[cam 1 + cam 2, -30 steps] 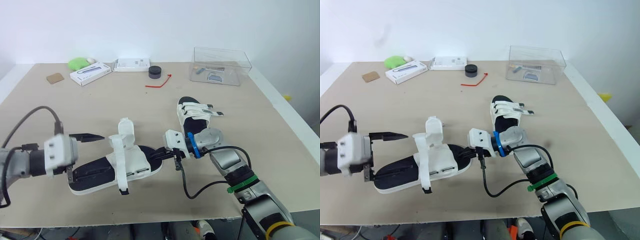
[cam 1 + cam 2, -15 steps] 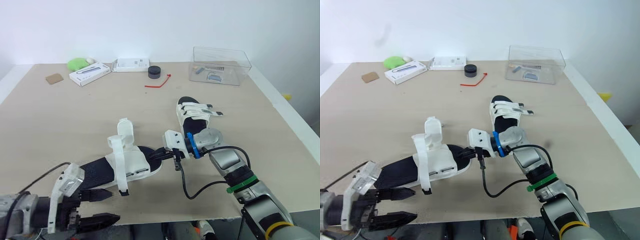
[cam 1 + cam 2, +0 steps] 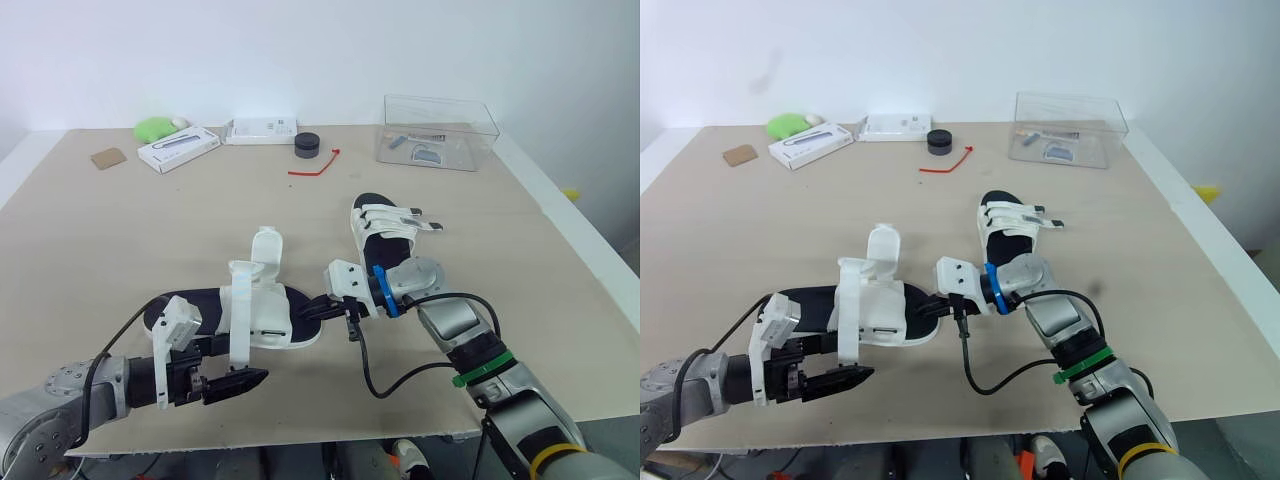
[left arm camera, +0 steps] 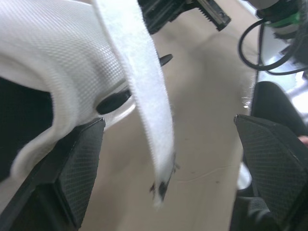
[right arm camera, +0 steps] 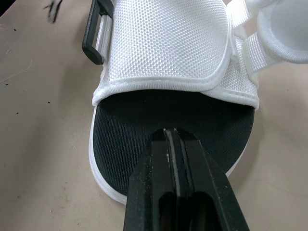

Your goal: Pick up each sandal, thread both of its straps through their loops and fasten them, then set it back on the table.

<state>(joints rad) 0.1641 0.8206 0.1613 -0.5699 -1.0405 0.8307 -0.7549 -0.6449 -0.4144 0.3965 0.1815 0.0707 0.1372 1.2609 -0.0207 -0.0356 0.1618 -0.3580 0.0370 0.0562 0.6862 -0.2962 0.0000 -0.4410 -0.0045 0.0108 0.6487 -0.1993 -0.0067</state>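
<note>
The near sandal [image 3: 262, 322] lies on the beige table [image 3: 110, 230], towards its front edge and about midway across. It has a matte black footbed inside a smooth white sole rim, and a broad upper of white woven mesh with a fine grid texture. Its straps are undone. One flat webbing strap [image 4: 144, 91] hangs down over the near side and ends in a dark, frayed tip. A wider tab [image 3: 265, 250] stands upright above the upper. A black rectangular loop [image 5: 95, 30] sits at the edge of the mesh.

The right gripper [image 3: 326, 308] holds the toe end, its black fingers pressed together on the toe's edge. The left gripper [image 3: 238, 362] hovers just beside the sandal's near side. Its textured fingers [image 4: 79, 166] are wide apart, and the hanging strap dangles between them without touching either.

The far sandal [image 3: 385, 226] rests just beyond the right gripper, with its narrow straps lying across the footbed.

Along the back of the table are:
- a clear plastic box [image 3: 438, 130]
- a red cord [image 3: 318, 165]
- a black round puck [image 3: 307, 144]
- two white cartons [image 3: 180, 147]
- a green lump [image 3: 155, 127]
- a tan square [image 3: 110, 157]
</note>
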